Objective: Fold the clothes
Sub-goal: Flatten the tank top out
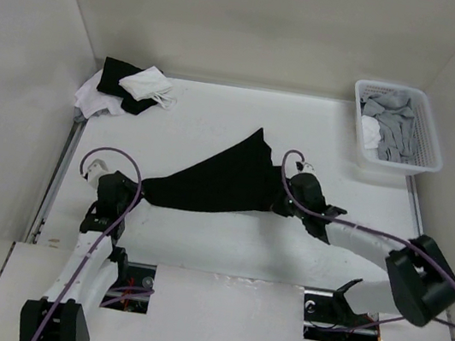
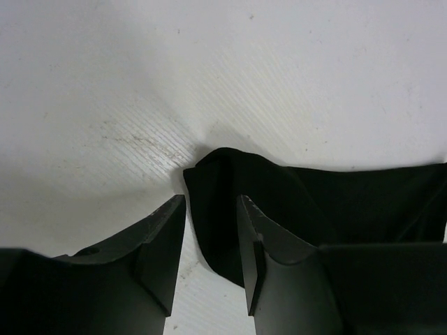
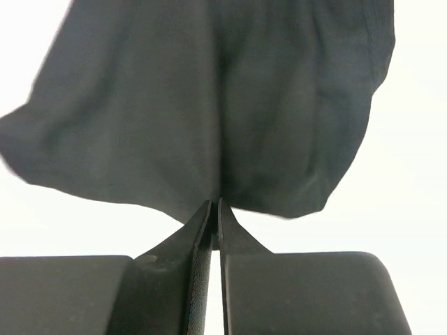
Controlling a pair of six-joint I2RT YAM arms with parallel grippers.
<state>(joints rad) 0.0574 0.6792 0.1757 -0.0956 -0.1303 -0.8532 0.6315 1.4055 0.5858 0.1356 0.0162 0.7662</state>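
Left gripper (image 2: 209, 208) stands spread over the left corner of the black garment (image 1: 217, 182), which lies stretched across the bench (image 1: 224, 248); the right gripper (image 3: 215, 206) pinches its right edge. Pulling now, with the left unclosed, could drag that corner free and skew the fold.

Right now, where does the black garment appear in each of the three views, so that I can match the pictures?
Top external: the black garment lies stretched across the middle of the picture, rising toward the right.
Left wrist: it is at the lower right, with one corner reaching the centre.
Right wrist: it fills the upper part of the picture.
Shared landmark: the white table under the cloth shows in every view.
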